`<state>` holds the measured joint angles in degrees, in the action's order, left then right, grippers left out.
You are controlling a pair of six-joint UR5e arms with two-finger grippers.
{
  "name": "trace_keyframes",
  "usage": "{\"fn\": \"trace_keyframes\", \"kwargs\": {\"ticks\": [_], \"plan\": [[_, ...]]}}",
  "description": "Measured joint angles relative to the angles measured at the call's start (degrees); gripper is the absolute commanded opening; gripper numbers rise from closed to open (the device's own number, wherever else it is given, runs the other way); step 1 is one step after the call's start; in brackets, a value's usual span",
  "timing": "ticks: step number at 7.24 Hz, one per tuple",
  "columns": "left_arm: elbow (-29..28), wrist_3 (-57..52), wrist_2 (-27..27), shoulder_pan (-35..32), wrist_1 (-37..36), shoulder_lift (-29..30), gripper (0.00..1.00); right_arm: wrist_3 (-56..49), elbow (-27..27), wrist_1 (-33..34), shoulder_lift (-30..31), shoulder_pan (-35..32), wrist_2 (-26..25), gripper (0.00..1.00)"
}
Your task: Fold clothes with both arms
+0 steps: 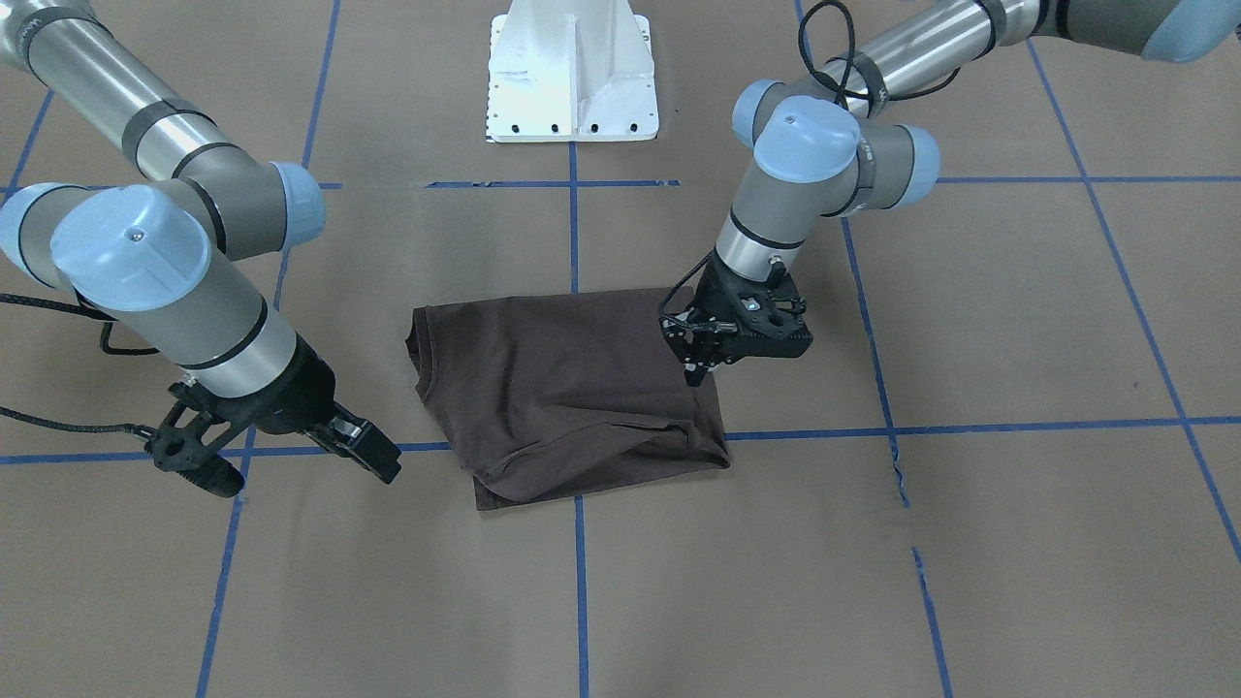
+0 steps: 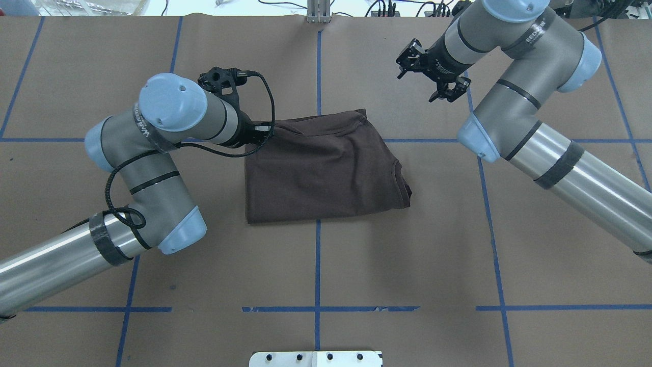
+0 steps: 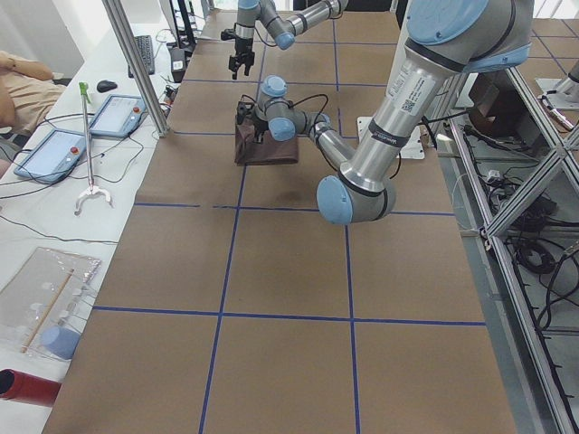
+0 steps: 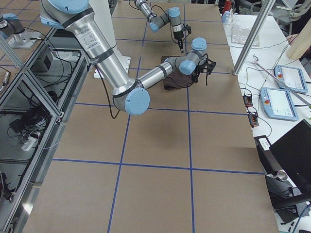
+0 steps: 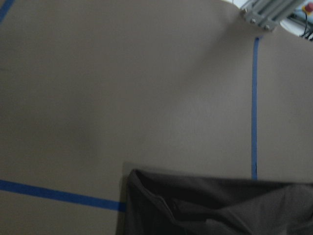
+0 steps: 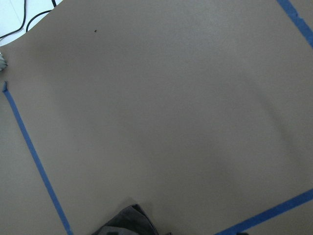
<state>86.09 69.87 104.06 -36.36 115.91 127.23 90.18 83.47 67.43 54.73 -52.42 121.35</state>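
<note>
T-shirt (image 2: pixel 326 168) lay mid-table (image 2: pixel 407 255), already folded compact; likely last fold or tidying left. Overhead: left claw (image 1: pixel 700 373) at its 10 o'clock corner, grip untellable. Right claw (image 2: pixel 425 79) spread, empty, toward 1 o'clock.

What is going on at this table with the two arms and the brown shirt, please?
This is a clothes-folding run, part way through. The dark brown T-shirt lies on the paper-covered table, already doubled over into a rough rectangle. The left gripper points down onto the shirt's edge on the robot's left side; whether it is pinching the cloth cannot be told from these views. The right gripper hangs over bare table beside the shirt's other side, apart from the cloth.
</note>
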Motion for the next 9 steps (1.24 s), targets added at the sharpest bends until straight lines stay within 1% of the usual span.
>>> {"fn": "trace_keyframes", "kwargs": {"ticks": [1,2,3,4,5,6,7,8,9], "plan": [[-4.82,-2.77,0.07,1.25,0.24,3.29,0.0,-0.06,1.52,0.04,1.3,-0.17,-0.03,0.94],[-10.31,-4.79,0.06,1.65,0.6,6.9,0.0,-0.08,2.14,0.05,1.87,-0.25,-0.05,0.94],[-14.9,-6.34,0.01,1.25,2.11,9.29,0.0,-0.09,2.34,0.04,2.19,-0.28,-0.08,0.94],[-20.17,-7.46,-0.05,0.05,5.19,11.67,0.0,-0.09,2.53,0.01,2.55,-0.31,-0.14,0.95],[-26.21,-9.01,-0.02,-2.27,8.68,14.67,0.0,-0.09,2.73,-0.01,2.91,-0.31,-0.19,0.95],[-30.93,-11.51,0.36,-5.47,11.3,16.88,0.0,-0.08,2.98,-0.02,3.21,-0.31,-0.26,0.96],[-33.17,-13.99,1.4,-8.53,12.55,17.78,0.0,-0.04,3.62,-0.02,3.73,-0.31,-0.36,0.96],[-33.32,-15.51,2.88,-10.88,12.97,17.48,0.0,-0.03,4.69,-0.02,4.75,-0.34,-0.37,0.99],[-30.46,-16.33,5.28,-12.73,13.02,14.69,0.0,-0.44,5.91,-0.02,6.23,-0.68,-0.23,1.0]]}}
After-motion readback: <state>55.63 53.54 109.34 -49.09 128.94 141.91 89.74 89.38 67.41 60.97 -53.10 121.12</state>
